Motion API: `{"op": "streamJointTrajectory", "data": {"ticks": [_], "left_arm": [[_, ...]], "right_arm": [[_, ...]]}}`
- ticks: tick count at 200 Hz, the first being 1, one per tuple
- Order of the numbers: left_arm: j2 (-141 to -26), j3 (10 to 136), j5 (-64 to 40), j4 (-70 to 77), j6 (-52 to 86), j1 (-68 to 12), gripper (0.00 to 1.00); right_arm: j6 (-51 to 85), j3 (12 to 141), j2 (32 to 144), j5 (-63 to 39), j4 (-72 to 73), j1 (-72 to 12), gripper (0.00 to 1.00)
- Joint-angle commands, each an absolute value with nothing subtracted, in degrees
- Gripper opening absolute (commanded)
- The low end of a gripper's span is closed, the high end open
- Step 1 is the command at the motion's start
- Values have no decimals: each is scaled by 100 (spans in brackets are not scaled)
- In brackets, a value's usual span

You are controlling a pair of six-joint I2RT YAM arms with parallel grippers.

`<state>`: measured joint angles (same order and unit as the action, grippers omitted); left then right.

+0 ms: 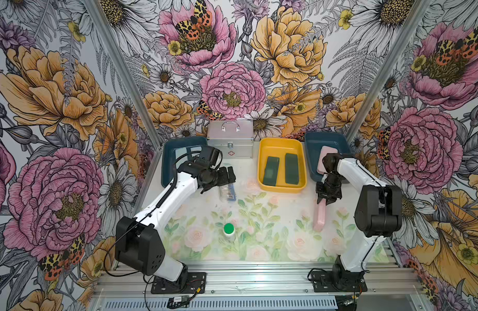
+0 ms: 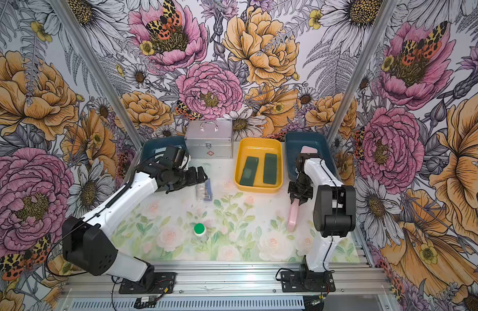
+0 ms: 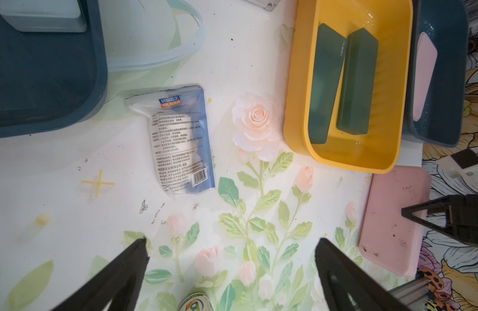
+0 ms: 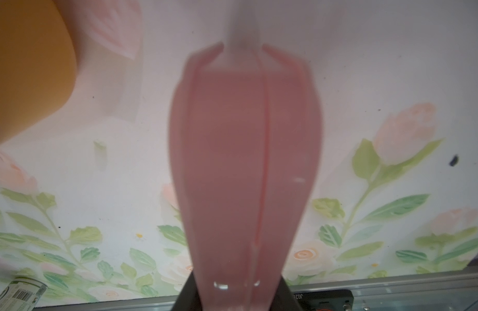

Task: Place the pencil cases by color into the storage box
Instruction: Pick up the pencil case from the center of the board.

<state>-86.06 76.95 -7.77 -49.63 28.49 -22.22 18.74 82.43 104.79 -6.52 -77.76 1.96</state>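
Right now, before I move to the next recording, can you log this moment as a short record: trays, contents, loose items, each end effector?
yellow plastic tray: two dark green rectangular pencil cases, side by side
right dark blue plastic tray: stored pink pencil case
left dark blue plastic tray: pale blue case, partly in view
on table: clear printed packet, green-capped bottle
right end effector: closed on another pink pencil case
left end effector: open, empty
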Motion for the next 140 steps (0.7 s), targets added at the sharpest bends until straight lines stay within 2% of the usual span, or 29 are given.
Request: {"op": "streamJointTrajectory", "data": {"ticks": [1, 31, 57, 103, 140], "left_arm": [[-8721, 7892, -963, -4816, 2703, -2145, 99], [-8846, 7996, -1018, -4805, 2655, -2142, 99], [-8999, 8120, -1106, -4807, 2652, -2128, 99], [-9209, 8533, -1178, -4816, 2691, -2102, 99], [-9190, 8763, -1156, -4827, 2801, -2029, 99]], "right_arm": [[1747, 8549, 10315, -921, -8061, 228, 9], [1818, 9034, 10050, -1163, -8383, 232, 9], [1873, 10181, 10119, -1302, -8854, 279, 10], [1924, 13003, 11205, -1405, -9624, 572, 11], [2283, 13517, 11813, -1489, -8937, 972, 11]]}}
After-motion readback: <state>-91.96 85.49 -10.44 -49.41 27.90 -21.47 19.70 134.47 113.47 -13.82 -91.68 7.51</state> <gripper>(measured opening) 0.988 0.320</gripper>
